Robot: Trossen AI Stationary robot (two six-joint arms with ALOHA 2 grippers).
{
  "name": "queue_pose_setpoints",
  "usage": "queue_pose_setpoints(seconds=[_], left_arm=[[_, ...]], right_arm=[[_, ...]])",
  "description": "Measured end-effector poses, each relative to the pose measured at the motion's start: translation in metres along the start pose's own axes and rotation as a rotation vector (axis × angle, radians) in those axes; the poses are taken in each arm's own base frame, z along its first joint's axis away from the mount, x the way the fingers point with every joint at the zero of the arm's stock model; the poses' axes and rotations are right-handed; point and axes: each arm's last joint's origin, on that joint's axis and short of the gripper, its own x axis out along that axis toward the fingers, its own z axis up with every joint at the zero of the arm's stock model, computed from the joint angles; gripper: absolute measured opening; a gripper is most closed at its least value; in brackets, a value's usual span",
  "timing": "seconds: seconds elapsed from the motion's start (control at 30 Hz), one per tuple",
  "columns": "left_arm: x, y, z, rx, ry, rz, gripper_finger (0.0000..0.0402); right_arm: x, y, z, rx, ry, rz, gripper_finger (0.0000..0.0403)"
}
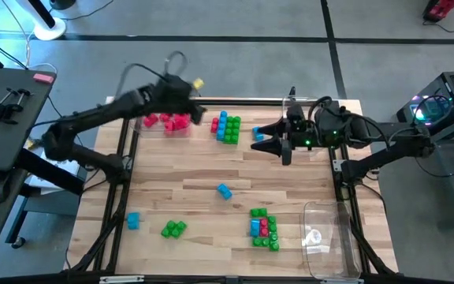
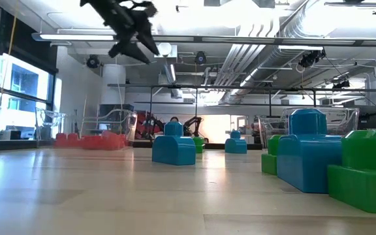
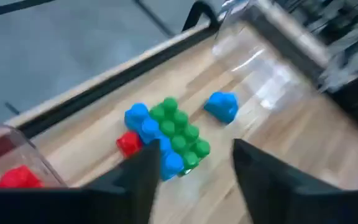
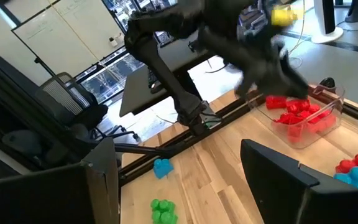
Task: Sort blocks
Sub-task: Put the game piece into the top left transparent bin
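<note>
My left gripper [image 1: 195, 109] [image 3: 194, 171] hangs open over the far left of the table, just right of a clear tray [image 1: 181, 131] that holds several red blocks [image 1: 166, 121]. Nothing is between its fingers. Beyond them on the wood lies a joined cluster of blue, green and red blocks [image 3: 166, 137] [image 1: 227, 127], and a single blue block [image 3: 221, 106]. My right gripper [image 1: 265, 140] [image 4: 185, 186] is held open above the table right of that cluster, pointing toward the left arm. Other blocks lie on the table: a blue one [image 1: 224, 190], another blue one [image 1: 133, 220], a green group [image 1: 173, 229] and a mixed cluster [image 1: 264, 229].
An empty clear tray [image 1: 323, 237] sits at the near right corner, and another clear tray [image 1: 299, 106] at the far right under the right arm. A black frame [image 1: 124, 166] borders the wooden table. In the low view, large blue and green blocks [image 2: 305, 156] stand close to the camera.
</note>
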Motion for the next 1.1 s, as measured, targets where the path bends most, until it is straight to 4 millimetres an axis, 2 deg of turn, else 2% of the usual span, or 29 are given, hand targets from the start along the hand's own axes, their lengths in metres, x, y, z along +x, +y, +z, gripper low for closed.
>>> queue_pose_setpoints(seconds=[0.1,0.17,0.33,0.43,0.53,0.63,0.8,0.97,1.1], left_arm=[[0.033,-0.018,-0.014,0.041,0.084,0.026,0.0060],[0.058,-0.020,-0.018,0.071,0.186,0.070,0.0018],[0.113,-0.005,-0.005,0.188,0.416,0.240,0.0002],[0.138,0.000,0.008,0.201,0.449,0.263,0.0001],[0.155,0.002,0.017,0.194,0.462,0.267,0.0001],[0.167,0.006,0.018,0.188,0.487,0.278,0.0000],[0.178,0.013,0.008,0.190,0.561,0.312,0.0000],[0.185,0.016,0.004,0.188,0.568,0.317,0.0000],[0.196,0.018,-0.003,0.190,0.594,0.324,0.0000]], right_arm=[[-0.002,0.000,0.001,-0.013,-0.005,0.003,0.0227],[-0.004,0.000,0.002,-0.017,-0.010,0.006,0.0227],[-0.010,0.000,0.005,-0.015,-0.025,0.010,0.0227],[-0.011,0.000,0.005,-0.014,-0.033,-0.004,0.0227],[-0.011,-0.001,0.005,-0.016,-0.041,-0.033,0.0223],[-0.012,-0.003,0.004,0.023,-0.056,-0.086,0.0183],[-0.013,-0.008,0.000,0.066,-0.071,-0.225,0.0026],[-0.014,-0.024,-0.008,0.124,-0.024,-0.385,0.0008],[-0.015,-0.030,-0.010,0.123,0.002,-0.436,0.0007]])
